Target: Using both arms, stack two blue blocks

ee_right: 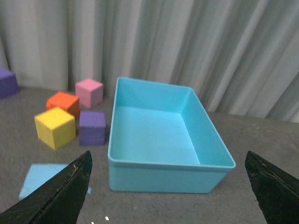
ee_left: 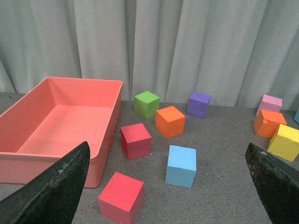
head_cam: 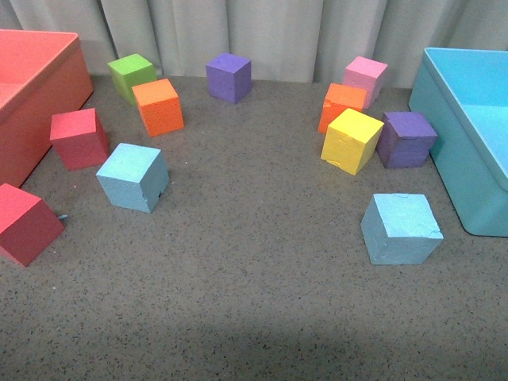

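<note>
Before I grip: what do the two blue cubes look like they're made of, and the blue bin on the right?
The left blue block and the right blue block look like foam, with matte, grainy faces and chipped edges, so they are probably soft and light. The blue bin looks like moulded plastic, with smooth, faintly glossy walls and a rounded rim. This rests on appearance alone.

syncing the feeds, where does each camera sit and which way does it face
Front: on the body, looking down at the table; no arm shows.
Left wrist: on the left arm, facing the red bin; its spread fingers show.
Right wrist: on the right arm, facing the blue bin; spread fingers show.
Shared: yellow cube in all three.
</note>
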